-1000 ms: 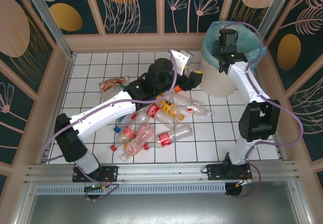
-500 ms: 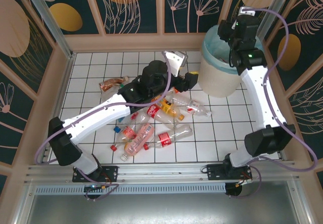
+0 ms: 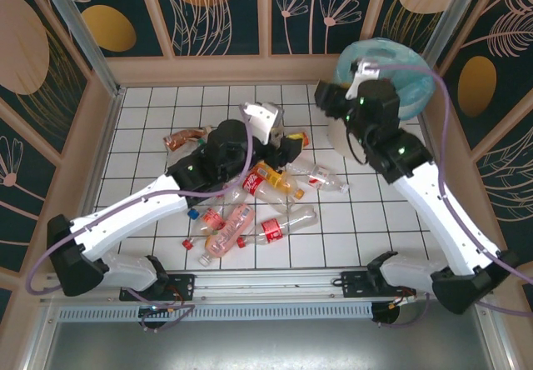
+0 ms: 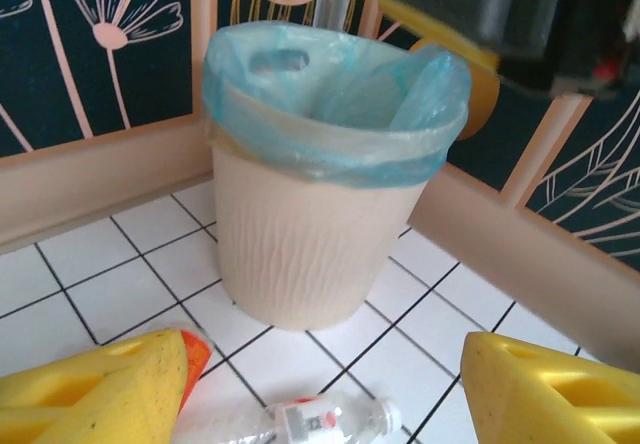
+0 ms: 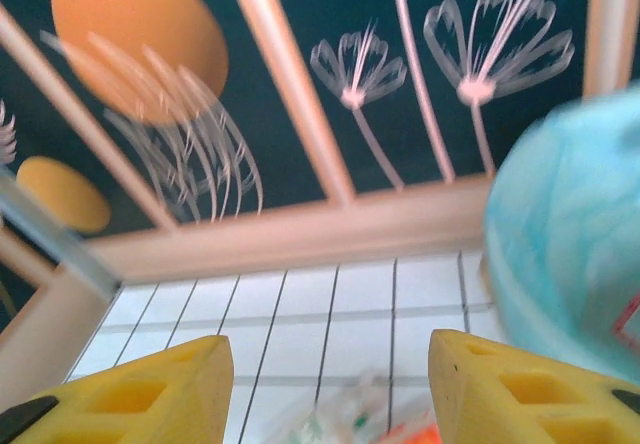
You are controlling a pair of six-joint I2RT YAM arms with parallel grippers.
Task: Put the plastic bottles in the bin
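Top view: the right arm hides part of the bin (image 3: 414, 74) at the tiled worktop's (image 3: 150, 128) 1 o'clock corner; plastic bottles (image 3: 250, 213) litter the centre.

Left wrist: the left hand (image 4: 325, 369) is spread apart, with the bin at 12 o'clock and an unreadable orange scrap (image 4: 195, 349) beside one finger.

Right wrist: the right hand (image 5: 325, 354) is apart and empty; the bin is blurred and cut off at 3 o'clock, against flower-painted walls (image 5: 150, 114).

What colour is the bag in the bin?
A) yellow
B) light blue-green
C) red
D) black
B: the bag folded over the rim of the cream bin is light blue-green.
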